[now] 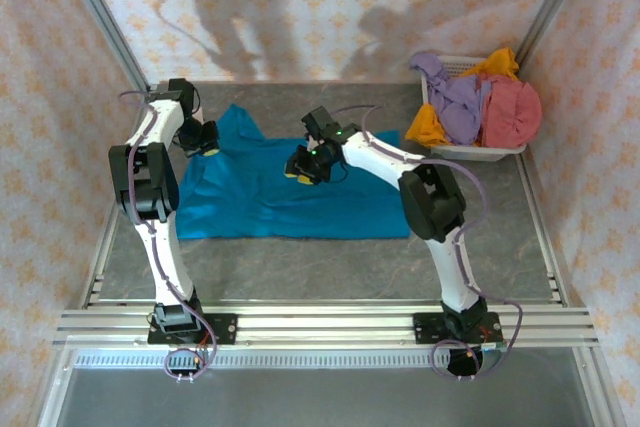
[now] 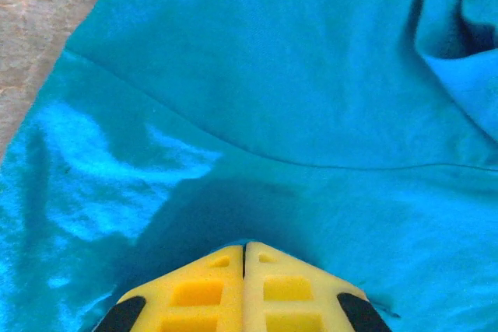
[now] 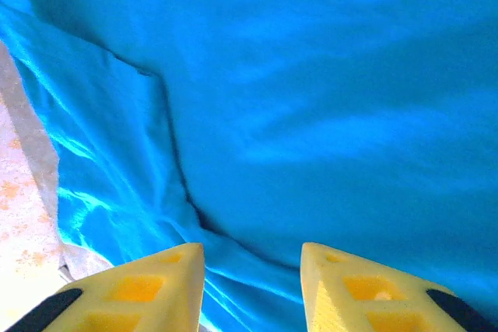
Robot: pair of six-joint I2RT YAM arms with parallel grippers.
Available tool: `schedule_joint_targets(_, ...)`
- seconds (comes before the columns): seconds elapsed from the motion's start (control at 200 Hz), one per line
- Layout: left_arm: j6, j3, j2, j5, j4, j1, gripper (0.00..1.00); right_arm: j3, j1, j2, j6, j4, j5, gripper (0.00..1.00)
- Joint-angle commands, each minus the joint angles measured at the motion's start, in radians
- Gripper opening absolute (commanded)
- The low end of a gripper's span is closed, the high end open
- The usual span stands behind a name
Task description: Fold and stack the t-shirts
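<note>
A teal-blue t-shirt (image 1: 290, 197) lies spread across the grey table (image 1: 330, 262). My left gripper (image 1: 207, 143) is at its far left part, by the sleeve seam (image 2: 233, 141). Its yellow jaws (image 2: 245, 245) are pressed together, and a thin rim of the teal cloth is caught at their tips. My right gripper (image 1: 303, 169) hangs over the shirt's middle. Its fingers (image 3: 253, 250) stand apart above a fold of the cloth (image 3: 233, 258) and hold nothing. More t-shirts, lavender (image 1: 455, 102), orange-yellow (image 1: 428, 127) and dusty red (image 1: 515, 112), lie heaped at the back right.
The heaped shirts fill a white plastic basket (image 1: 470, 152) in the back right corner. Patterned walls close in the back and both sides. Bare table runs in front of the shirt, up to the metal rails (image 1: 320, 325) where the arm bases stand.
</note>
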Motion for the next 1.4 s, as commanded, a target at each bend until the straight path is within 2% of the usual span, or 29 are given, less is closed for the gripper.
schedule_joint_targets(0.0, -0.001, 0.028, 0.018, 0.026, 0.022, -0.002, 0.00, 0.086, 0.025, 0.068, 0.035, 0.035, -0.018, 0.37)
schedule_joint_targets(0.2, -0.001, 0.007, 0.040, 0.028, 0.029, -0.002, 0.00, 0.244, 0.046, 0.203, 0.038, 0.077, -0.051, 0.33)
schedule_joint_targets(0.365, 0.000, -0.011, 0.043, 0.024, 0.032, -0.002, 0.00, 0.326, 0.064, 0.276, 0.036, 0.115, -0.079, 0.33)
schedule_joint_targets(0.681, 0.002, -0.019, 0.037, 0.026, 0.026, -0.003, 0.00, 0.396, 0.070, 0.359, 0.035, 0.185, -0.097, 0.33)
schedule_joint_targets(0.946, 0.004, -0.027, 0.034, 0.026, 0.023, -0.002, 0.00, 0.454, 0.070, 0.416, 0.047, 0.168, -0.089, 0.31)
schedule_joint_targets(1.111, 0.003, -0.027, 0.036, 0.026, 0.023, -0.002, 0.00, 0.454, 0.070, 0.416, 0.048, 0.167, -0.090, 0.23)
schedule_joint_targets(1.301, 0.001, -0.022, 0.038, 0.022, 0.021, -0.003, 0.00, 0.453, 0.070, 0.392, 0.036, 0.154, -0.080, 0.06)
schedule_joint_targets(1.396, -0.002, -0.016, 0.043, 0.014, 0.014, -0.003, 0.00, 0.432, 0.070, 0.360, 0.016, 0.145, -0.052, 0.01)
